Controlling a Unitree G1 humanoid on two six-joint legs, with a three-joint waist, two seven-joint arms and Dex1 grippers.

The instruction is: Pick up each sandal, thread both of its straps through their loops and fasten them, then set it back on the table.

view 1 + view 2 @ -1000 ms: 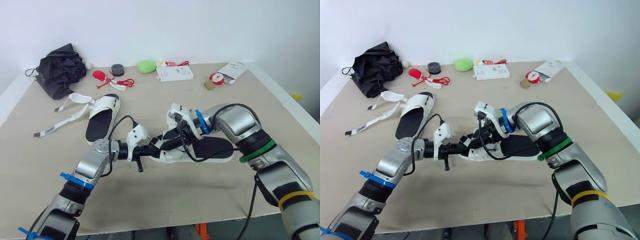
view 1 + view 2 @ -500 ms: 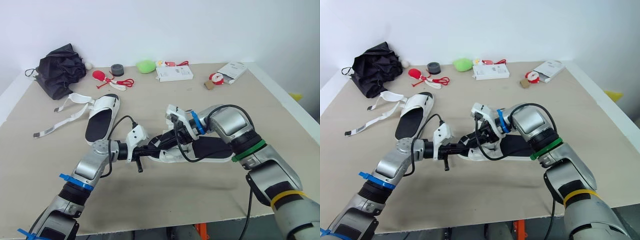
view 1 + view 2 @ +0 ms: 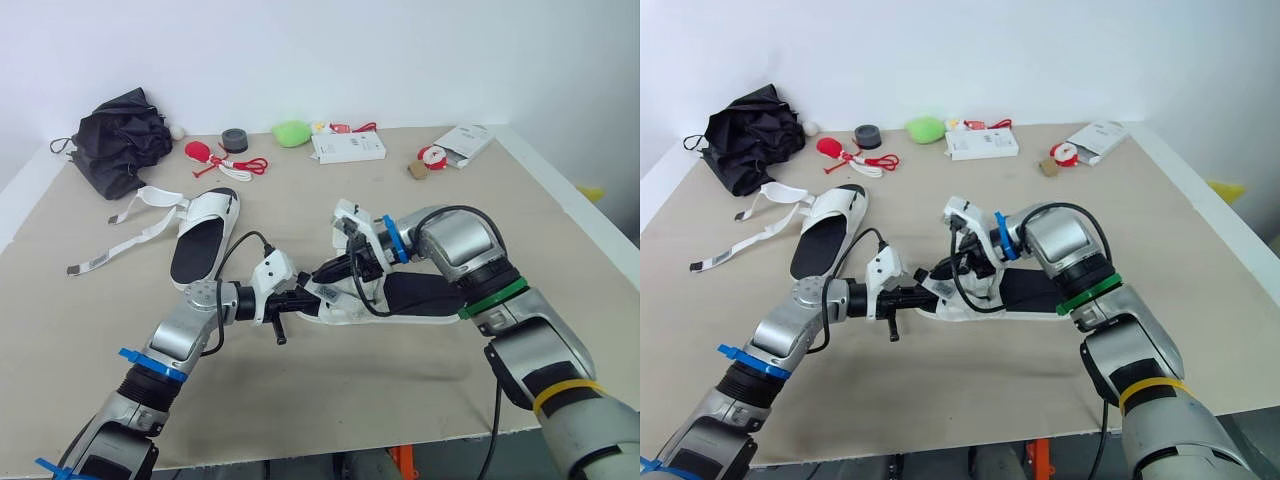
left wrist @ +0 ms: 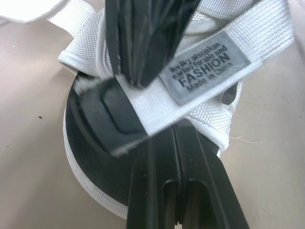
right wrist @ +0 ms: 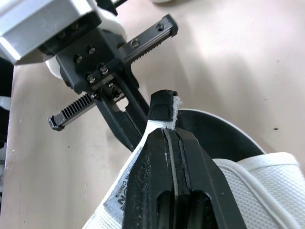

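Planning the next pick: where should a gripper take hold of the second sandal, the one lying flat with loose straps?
On the second sandal, probably the white upper band, pinched from above, coming from the robot's right: it rises off the flat footbed, while the loose straps trail left.

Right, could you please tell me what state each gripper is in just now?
Left gripper: closed, tips against the strap; grip unclear.
Right gripper: closed on the strap.
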